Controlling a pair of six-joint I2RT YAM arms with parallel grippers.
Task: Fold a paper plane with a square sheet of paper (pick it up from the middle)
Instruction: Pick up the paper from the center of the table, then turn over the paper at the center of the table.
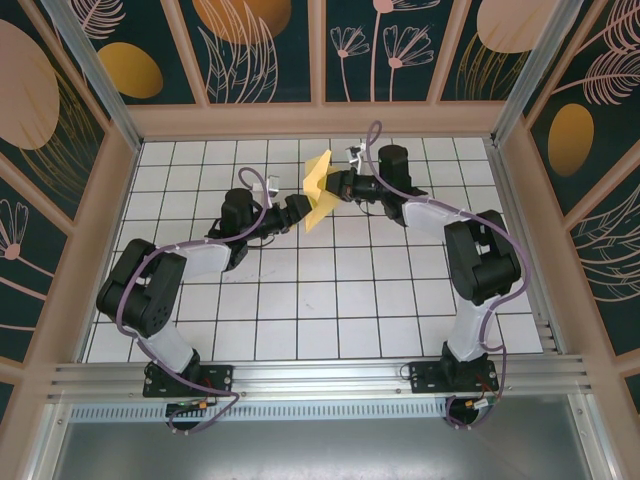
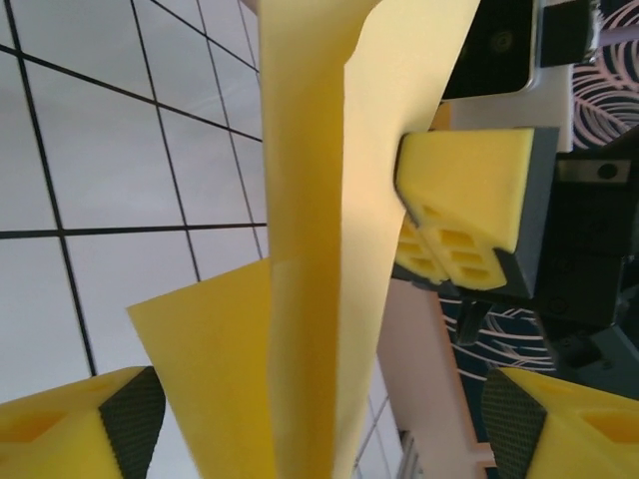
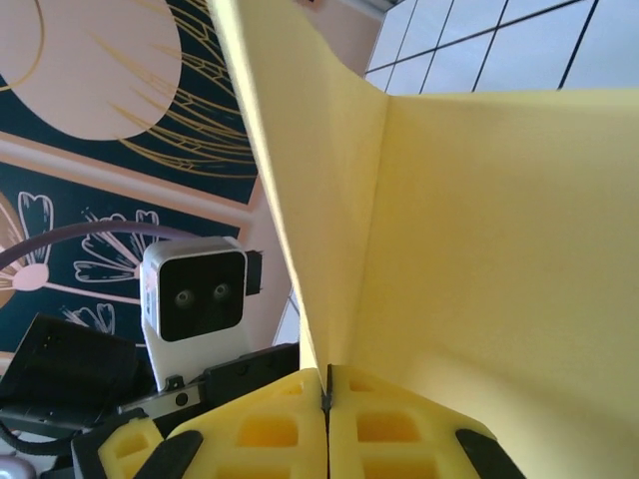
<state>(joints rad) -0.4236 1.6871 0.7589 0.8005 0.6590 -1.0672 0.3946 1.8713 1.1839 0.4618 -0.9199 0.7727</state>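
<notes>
One sheet (image 1: 318,190), part-folded, hangs aloft over the table's (image 1: 300,300) far-middle tiles. Right gripper (image 3: 327,404) pinched tight on its edge, so it clears the surface. Left gripper (image 2: 319,429) jaws apart, straddling the fold, likely placed to press the crease.

My two arms reached forward and bent in toward each other, elbows out to the sides, so my two grippers were close together in the middle. My right gripper (image 1: 336,187) was pinched tight on the yellow paper (image 1: 318,190), with its two pads pressed flat together. My left gripper (image 1: 303,211) pointed at the right one from just beside it. Its fingers (image 2: 70,429) stood wide apart and were not squeezing anything.
</notes>
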